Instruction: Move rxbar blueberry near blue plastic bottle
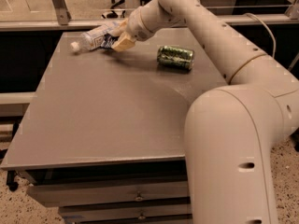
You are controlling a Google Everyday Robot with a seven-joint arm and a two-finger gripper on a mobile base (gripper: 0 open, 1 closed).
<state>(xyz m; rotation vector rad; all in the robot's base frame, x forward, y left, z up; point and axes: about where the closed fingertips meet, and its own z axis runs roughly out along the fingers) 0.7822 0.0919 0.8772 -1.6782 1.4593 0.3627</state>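
Observation:
The blue plastic bottle point(93, 36) lies on its side at the table's far left, with its white cap point(74, 45) pointing left. My gripper point(117, 38) is right against the bottle's right end, low over the table. A dark navy piece, the rxbar blueberry point(109, 42), shows between the cream fingers point(124, 41) and the bottle; the fingers are opening around it. Most of the bar is hidden by the gripper.
A green drink can point(175, 57) lies on its side at the far right of the grey table point(107, 115). My arm's large elbow point(233, 153) fills the near right. A rail and glass run behind the table; drawers sit under its front edge.

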